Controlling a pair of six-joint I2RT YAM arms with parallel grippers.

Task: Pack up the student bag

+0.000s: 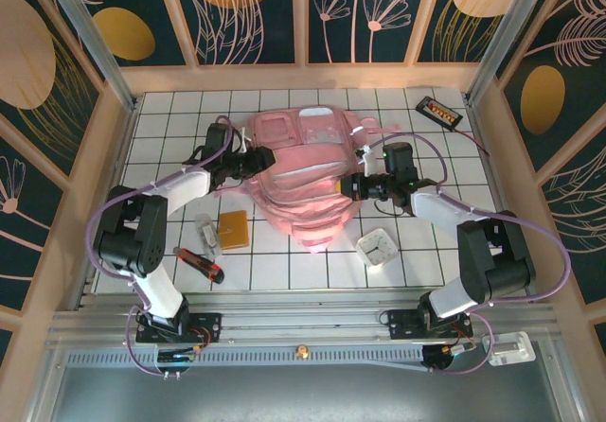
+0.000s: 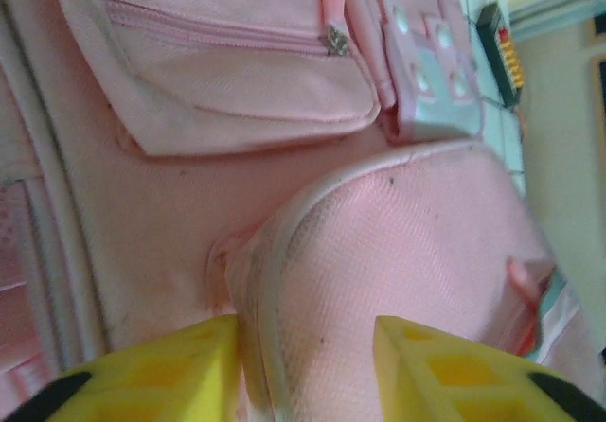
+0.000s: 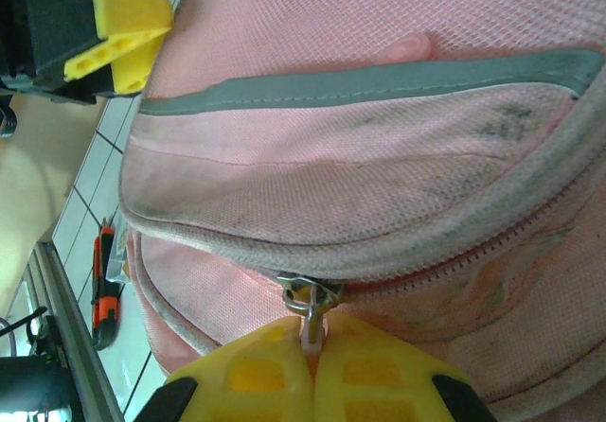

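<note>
The student bag (image 1: 305,171) is a big pink backpack lying flat mid-table. My left gripper (image 1: 258,161) is at its left side. In the left wrist view, the yellow fingers (image 2: 204,365) of my left gripper (image 2: 305,327) stand partly apart astride a raised ridge of the student bag (image 2: 407,242), and the left one touches the pale piping. My right gripper (image 1: 348,187) is at the bag's right edge. In the right wrist view my right gripper (image 3: 314,346) is shut on the metal zipper pull (image 3: 312,301) of an open zip on the student bag (image 3: 360,185).
A black case with orange pieces (image 1: 439,112) lies back right. In front of the bag are a white square box (image 1: 379,247), a tan square pad (image 1: 234,229), a small clear item (image 1: 205,234) and a red-and-black tool (image 1: 199,265). Wooden walls enclose the table.
</note>
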